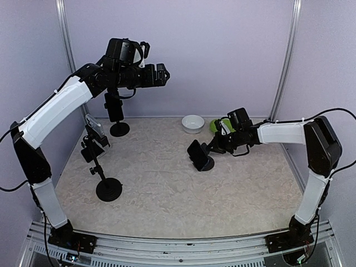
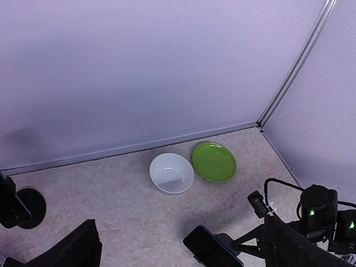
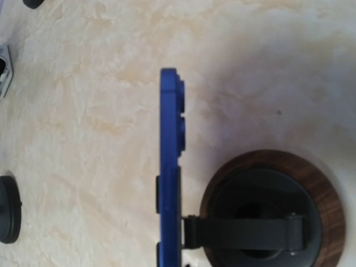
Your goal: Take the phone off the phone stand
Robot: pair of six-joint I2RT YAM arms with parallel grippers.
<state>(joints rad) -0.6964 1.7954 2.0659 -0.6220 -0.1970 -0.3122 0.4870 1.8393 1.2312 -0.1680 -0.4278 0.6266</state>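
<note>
We saw the table (image 1: 167,194) first, its pale marbled top carrying everything else. The left arm (image 1: 55,108) was raised high over the far left, which gave its camera a wide look down. The right arm (image 1: 283,133) stretched low and flat across the right side, apparently so that its wrist could come at the work from behind.

Two side stands (image 1: 108,188) stood on round black bases at the left, well apart from the job.

Near the middle, the stand (image 1: 206,164) rested on a round wooden-rimmed base, and the phone (image 1: 196,154) was on it, tilted back, not yet removed. From the right wrist we saw the phone edge-on, blue, held by the stand's black arm.

A white bowl (image 1: 193,123) and a green plate (image 2: 214,161) lay side by side by the back wall, beyond the stand.

The left gripper (image 1: 162,74) hung with its fingers spread wide and nothing between them. The right gripper (image 1: 214,147) sat just behind the stand with its fingers pressed together. We could see nothing caught in them, but we judged it would stay shut at the stand while the open left gripper came to take the phone.
</note>
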